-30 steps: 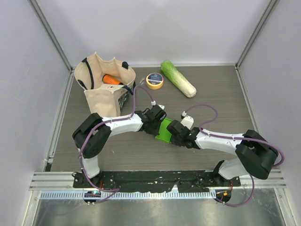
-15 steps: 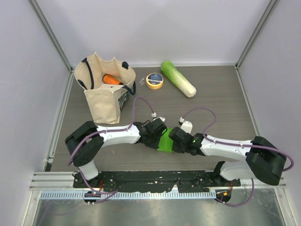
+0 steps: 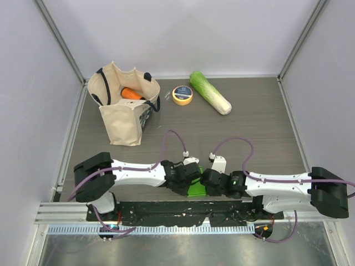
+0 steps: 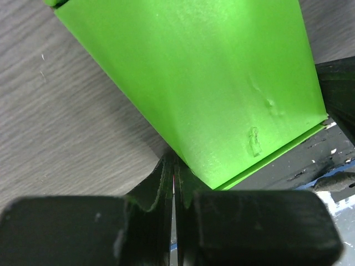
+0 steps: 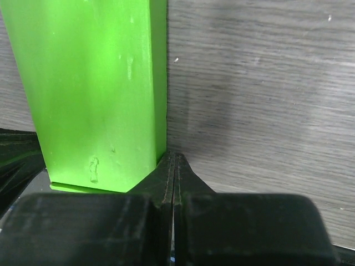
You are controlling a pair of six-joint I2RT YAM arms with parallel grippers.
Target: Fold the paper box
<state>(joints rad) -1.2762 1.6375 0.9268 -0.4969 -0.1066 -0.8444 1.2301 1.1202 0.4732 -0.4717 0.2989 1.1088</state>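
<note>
As both arms lie low & reach toward each other along the near edge of the table (image 3: pixel 249 127), the paper box (image 3: pixel 196 188) sits between them. It lies flat on the wood w/ its near end just short of the black base plate (image 3: pixel 166 208). Left gripper (image 3: pixel 192 178): clenched, fingers (image 4: pixel 158 185) pressed flat together, nothing visible between them, tip touching the box's left side near that end. Right gripper (image 3: pixel 204 182): also clenched tight, nothing seen in it, tip right against the box's right side. Box is closed into a long narrow shape; top face smooth bar a few small dents. Far side of table, well apart: cloth bag (image 3: pixel 122 111) standing open w/ an orange thing (image 3: pixel 131 93) inside, roll of tape (image 3: pixel 182 95) near it, cabbage (image 3: pixel 211 93) lying slantwise just right of the tape.
</note>
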